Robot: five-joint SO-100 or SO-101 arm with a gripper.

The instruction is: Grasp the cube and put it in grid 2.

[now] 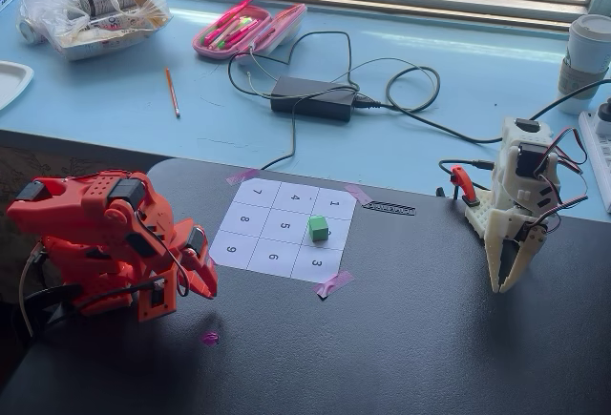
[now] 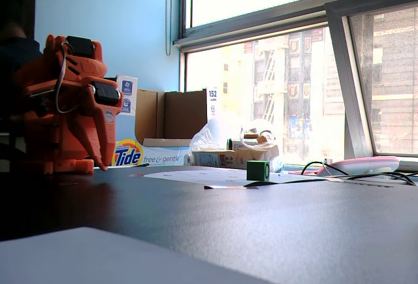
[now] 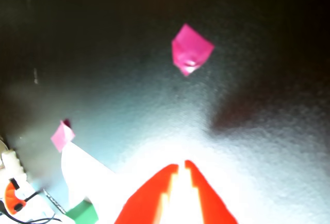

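The green cube (image 1: 318, 229) rests on the numbered white sheet (image 1: 253, 243), in the right-column cell between 1 and 3, covering that cell's digit, so grid 2 cannot be read. It also shows as the cube (image 2: 258, 170) in the low fixed view and as a green patch (image 3: 82, 213) at the wrist view's bottom left. My red gripper (image 1: 208, 289) hangs over the dark table left of the sheet, well apart from the cube. In the wrist view the gripper (image 3: 180, 165) has its tips nearly touching and holds nothing.
A white second arm (image 1: 516, 215) stands at the right of the dark table. A pink tape scrap (image 1: 209, 338) lies below my gripper, and pink tape (image 1: 333, 284) pins the sheet's corner. Cables, a power brick (image 1: 312, 97) and a pencil case lie on the blue surface behind.
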